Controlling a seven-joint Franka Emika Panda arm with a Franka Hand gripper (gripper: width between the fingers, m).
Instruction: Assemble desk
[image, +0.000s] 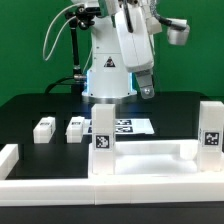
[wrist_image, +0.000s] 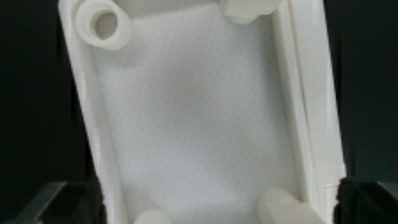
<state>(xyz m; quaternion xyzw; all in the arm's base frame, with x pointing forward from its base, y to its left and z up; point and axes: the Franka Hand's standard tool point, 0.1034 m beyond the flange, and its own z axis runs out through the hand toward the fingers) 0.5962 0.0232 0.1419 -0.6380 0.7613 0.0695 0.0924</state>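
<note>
Your claw (image: 147, 92) hangs wide open, gripping nothing, above the black tabletop (image: 30, 108). The desk top (image: 150, 158) lies nearer the camera, one leg (image: 105, 138) and another leg (image: 212, 128) upright at its ends. Two loose legs (image: 43, 128) lie beside the marker board (image: 128, 126), on the exterior view's left.

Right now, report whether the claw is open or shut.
Open. The claw hangs above the table; in the wrist view its fingertips stand wide apart, holding nothing.

2 upright legs (image: 103, 139) block desk top (image: 150, 158) ends (exterior view); middle clear.
</note>
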